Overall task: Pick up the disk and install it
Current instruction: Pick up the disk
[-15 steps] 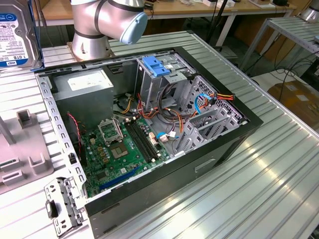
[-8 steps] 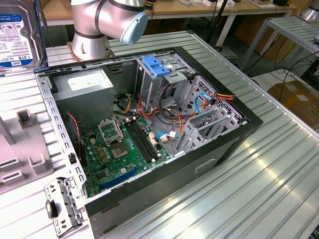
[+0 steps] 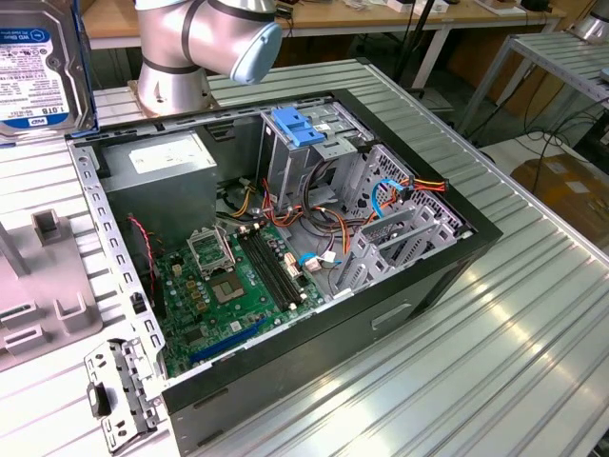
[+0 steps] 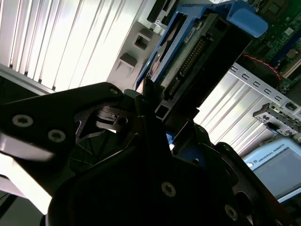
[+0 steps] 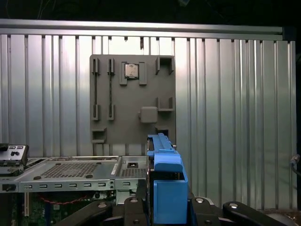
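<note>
Gripper (image 5: 165, 211) is clenched on the disk (image 5: 167, 181), which stands edge-on between its jaws, blue carrier showing, clear of the table. Beyond the disk, a grey fixture plate (image 5: 122, 127) lies on the ribbed table (image 5: 235, 117). The open computer case (image 5: 70, 172) sits off to one side of the gripper.

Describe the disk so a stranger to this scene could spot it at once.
Find the open computer case. Beyond its corner, at the exterior view's upper left, the disk faces the camera. It's flat, with a white, blue-banded label and blue edging, unlike the grey power supply inside.
</note>
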Controlling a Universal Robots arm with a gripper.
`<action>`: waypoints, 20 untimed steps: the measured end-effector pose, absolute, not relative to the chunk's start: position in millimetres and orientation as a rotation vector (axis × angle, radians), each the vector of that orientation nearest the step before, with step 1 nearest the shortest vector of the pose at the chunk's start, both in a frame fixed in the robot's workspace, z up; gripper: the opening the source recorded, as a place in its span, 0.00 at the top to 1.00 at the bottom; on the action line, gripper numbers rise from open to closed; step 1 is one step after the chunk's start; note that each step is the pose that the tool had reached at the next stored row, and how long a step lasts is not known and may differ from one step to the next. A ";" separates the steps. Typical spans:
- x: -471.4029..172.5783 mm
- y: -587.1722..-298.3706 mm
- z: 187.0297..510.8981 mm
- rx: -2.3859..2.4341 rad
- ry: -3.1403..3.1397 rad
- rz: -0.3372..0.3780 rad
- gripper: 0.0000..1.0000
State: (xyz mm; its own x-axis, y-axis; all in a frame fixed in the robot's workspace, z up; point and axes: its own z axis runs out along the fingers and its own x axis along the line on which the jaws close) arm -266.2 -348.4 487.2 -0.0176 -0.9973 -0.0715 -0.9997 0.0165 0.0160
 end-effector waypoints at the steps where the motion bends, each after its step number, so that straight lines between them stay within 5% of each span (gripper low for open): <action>1: -265.2 -348.6 487.2 -2.174 2.211 0.096 0.63; 20: -248.6 -351.2 486.5 -2.174 2.211 0.096 0.63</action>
